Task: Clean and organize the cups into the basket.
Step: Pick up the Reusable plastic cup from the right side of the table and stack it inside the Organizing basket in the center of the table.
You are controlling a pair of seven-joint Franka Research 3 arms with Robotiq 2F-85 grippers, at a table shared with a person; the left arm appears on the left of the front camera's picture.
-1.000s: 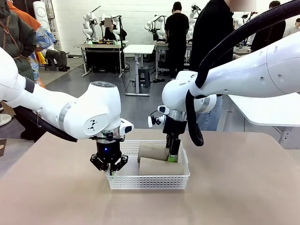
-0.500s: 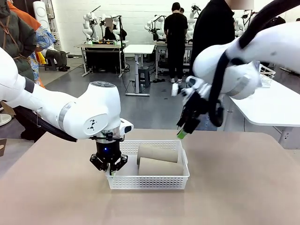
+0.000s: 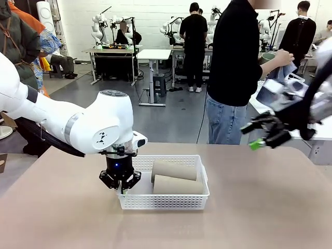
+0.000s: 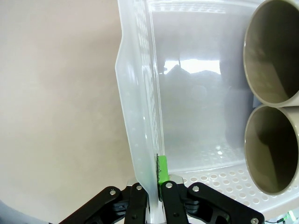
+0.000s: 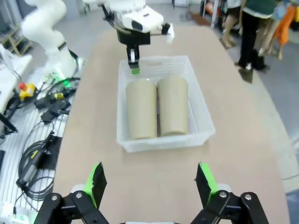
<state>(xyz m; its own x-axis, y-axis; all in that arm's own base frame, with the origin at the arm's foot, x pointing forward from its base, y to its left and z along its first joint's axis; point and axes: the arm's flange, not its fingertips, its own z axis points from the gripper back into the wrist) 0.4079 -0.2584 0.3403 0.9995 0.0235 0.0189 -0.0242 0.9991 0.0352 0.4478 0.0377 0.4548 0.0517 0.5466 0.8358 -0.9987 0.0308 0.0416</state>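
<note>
Two cups (image 3: 175, 177) lie rightward in the basket (image 3: 166, 201); left pincer (image 4: 158, 186) clamps its left wall; right pincer (image 5: 149, 176) gapes, well clear.

Free room in basket (image 3: 165, 202) beside cups (image 3: 177, 184), seemingly.

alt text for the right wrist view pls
Two matte tan-brown tapered cups lie side by side in a shallow white lattice-sided plastic basket on a tan table. The left gripper is shut on the basket's far rim, and the right gripper, its green-padded fingers open and empty, is well clear of the near side.
</note>
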